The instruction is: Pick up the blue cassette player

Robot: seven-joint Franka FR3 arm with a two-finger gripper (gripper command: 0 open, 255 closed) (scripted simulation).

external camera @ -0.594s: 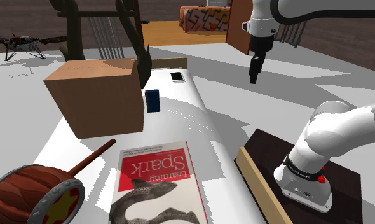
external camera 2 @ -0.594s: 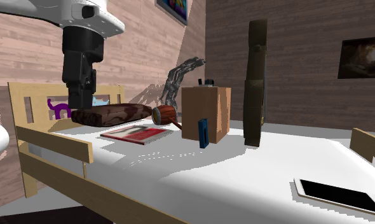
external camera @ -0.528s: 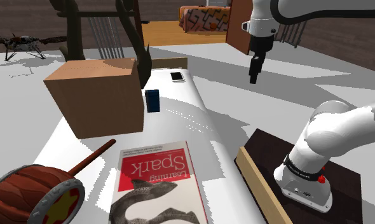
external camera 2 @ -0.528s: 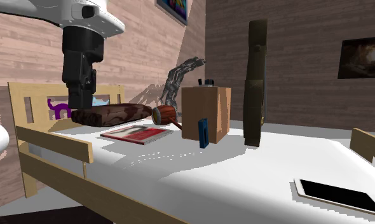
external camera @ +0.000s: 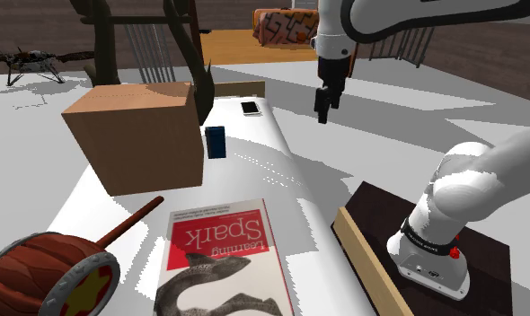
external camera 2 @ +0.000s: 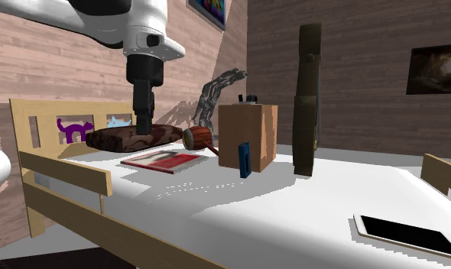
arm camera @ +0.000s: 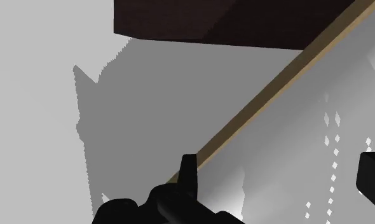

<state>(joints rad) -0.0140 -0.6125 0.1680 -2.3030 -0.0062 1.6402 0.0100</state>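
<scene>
The blue cassette player (external camera: pixel 216 142) stands upright on the white bed, just right of a brown cardboard box (external camera: pixel 137 144) in the shoulder view. From the second exterior view the cassette player (external camera 2: pixel 245 159) leans in front of the box (external camera 2: pixel 247 136). My black gripper (external camera: pixel 323 112) hangs in the air above the bed's edge, well right of the player and apart from it. It also points down (external camera 2: pixel 143 131) in the second exterior view. In the wrist view the gripper (arm camera: pixel 278 175) is open, its fingers (arm camera: pixel 189 168) set wide apart with nothing between them.
A red and white book (external camera: pixel 223 256) lies near the bed's front, beside a red drum-like toy (external camera: pixel 48 274). A white phone (external camera: pixel 251 108) lies behind the player. A wooden bed rail (arm camera: pixel 269 95) runs under the gripper, with the dark stand (arm camera: pixel 231 22) beside it.
The arm has swung to the shoulder view's left, carrying the gripper from beside the bed to over its edge, closer to the cassette player. Nothing on the bed moved.
</scene>
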